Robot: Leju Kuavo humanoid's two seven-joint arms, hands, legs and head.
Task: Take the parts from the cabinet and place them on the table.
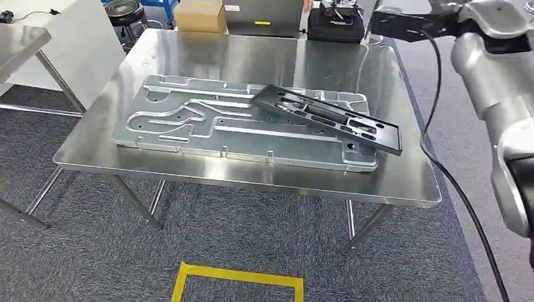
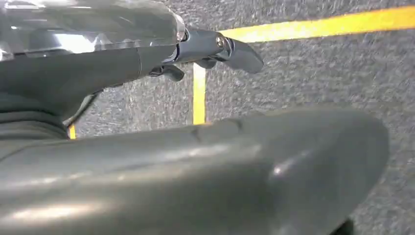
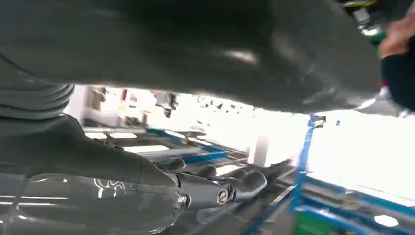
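While my right hand (image 3: 215,188) is riding high, out past the table's far right corner, I am seeing through its wrist camera that its fingers (image 3: 244,182) are lying fairly straight with nothing between them, so I am reading it as released and empty; behind it, blue racking (image 3: 303,161) and bright light are showing. My left hand (image 2: 215,51) is hanging low over grey carpet and a yellow floor line (image 2: 198,93), its fingers stretched out and loose, also carrying nothing. From the head camera I am looking down at the steel table (image 1: 403,182), where the parts are lying: a large silver plate (image 1: 189,126) is sitting flat across the middle, and a long black plate (image 1: 327,116) is resting diagonally on top of its right half, one end sticking out over the silver plate's right edge. I am judging that the black part was set down on the first one rather than on bare steel, which is leaving it slightly propped and easier to knock. My right arm (image 1: 497,94) is filling the right edge of that view, with a black cable (image 1: 434,119) trailing down beside the table. Beyond the table a cardboard box (image 1: 200,16) and a black case (image 1: 337,25) are standing. With both hands free, I am taking this as the gap between a drop-off and the next trip to the cabinet.
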